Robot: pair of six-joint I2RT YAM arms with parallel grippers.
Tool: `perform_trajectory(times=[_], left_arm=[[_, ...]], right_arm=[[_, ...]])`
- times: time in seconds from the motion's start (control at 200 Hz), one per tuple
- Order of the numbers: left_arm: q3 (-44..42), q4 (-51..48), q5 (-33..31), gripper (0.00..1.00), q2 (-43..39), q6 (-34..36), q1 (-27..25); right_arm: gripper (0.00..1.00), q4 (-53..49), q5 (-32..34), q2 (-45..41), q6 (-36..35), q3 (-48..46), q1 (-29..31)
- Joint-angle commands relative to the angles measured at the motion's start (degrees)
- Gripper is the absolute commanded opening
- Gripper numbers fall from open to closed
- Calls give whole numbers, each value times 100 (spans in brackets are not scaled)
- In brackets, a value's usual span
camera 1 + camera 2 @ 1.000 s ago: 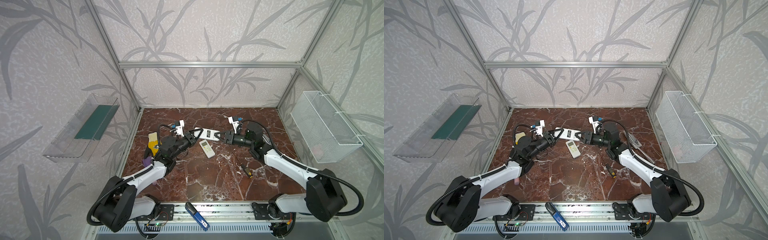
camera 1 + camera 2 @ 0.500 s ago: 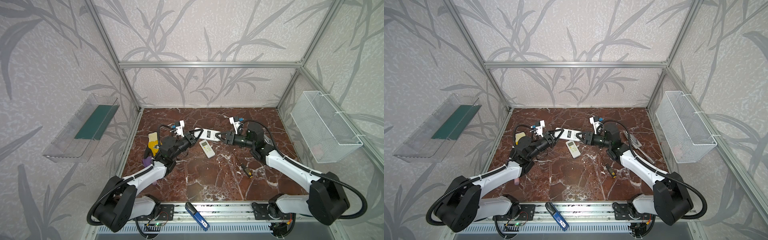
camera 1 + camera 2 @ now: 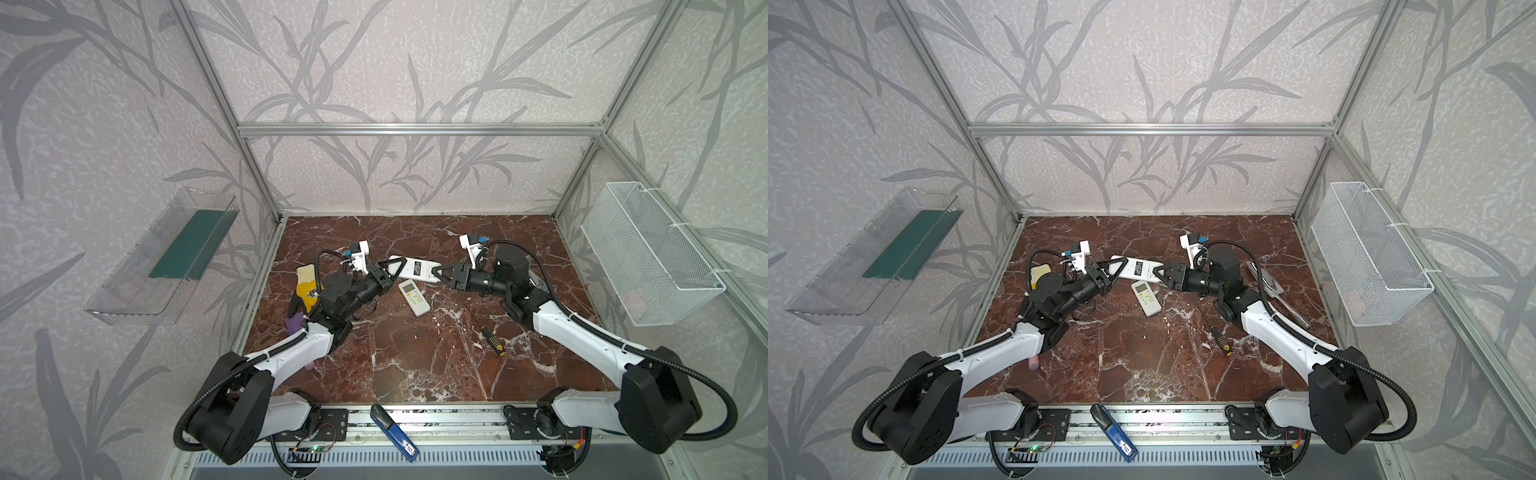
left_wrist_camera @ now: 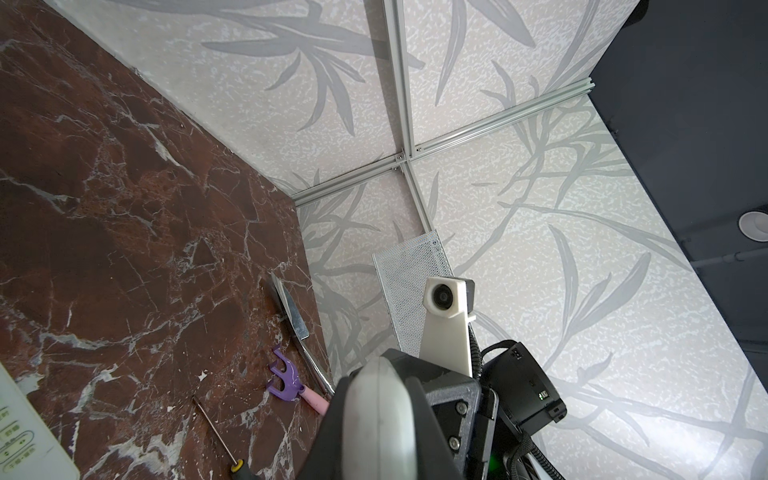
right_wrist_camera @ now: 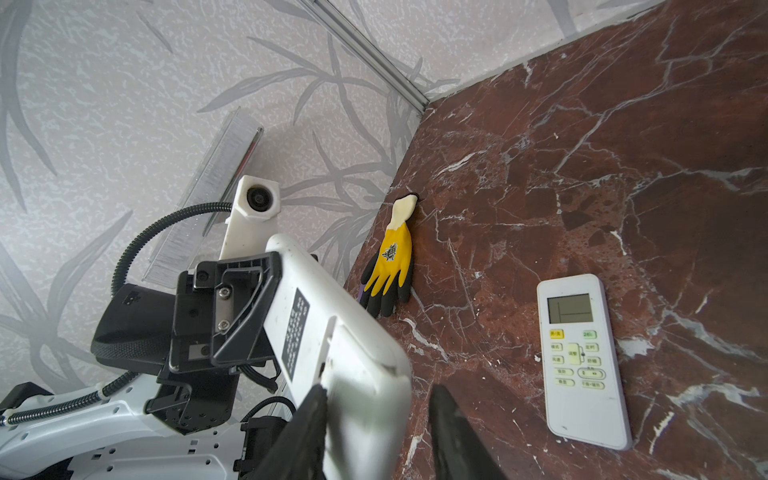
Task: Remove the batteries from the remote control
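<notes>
A white remote control (image 3: 415,268) (image 3: 1138,268) hangs above the table, back side up, with a dark label on it. My left gripper (image 3: 397,268) (image 4: 380,386) is shut on one end of this remote (image 4: 380,424). My right gripper (image 3: 436,272) (image 5: 378,390) straddles the other end of the remote (image 5: 332,332). It is open: one finger touches the casing and the other stands apart from it. A second white remote (image 3: 414,297) (image 5: 582,365) lies face up on the table just below them. The batteries are hidden.
A black-and-yellow screwdriver (image 3: 492,340) lies right of centre. A yellow glove (image 3: 307,286) lies by the left wall. A metal spatula (image 3: 1271,286) and a purple rake (image 4: 284,380) lie near the right wall. A wire basket (image 3: 648,253) and a clear tray (image 3: 166,257) hang on the side walls.
The right arm has shifted slightly. The held remote and the left gripper stay where they were.
</notes>
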Motion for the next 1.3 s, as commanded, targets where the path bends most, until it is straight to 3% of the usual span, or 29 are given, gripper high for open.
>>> perform_trajectory(times=[0.0, 0.335, 0.595, 0.895, 1.295], left_arm=[[35, 249, -22, 0, -1, -7, -3], [44, 270, -66, 0, 47, -24, 0], [96, 371, -104, 0, 129, -149, 3], [191, 579, -75, 0, 291, -305, 4], [43, -153, -241, 0, 257, 166, 120]], right_arm=[[39, -49, 15, -221, -70, 41, -21], [23, -148, 10, -278, -92, 59, -40], [17, -216, 2, -313, -136, 85, -49], [0, 15, -220, -78, -44, 68, -50], [0, 328, -472, -51, -57, 246, -125]])
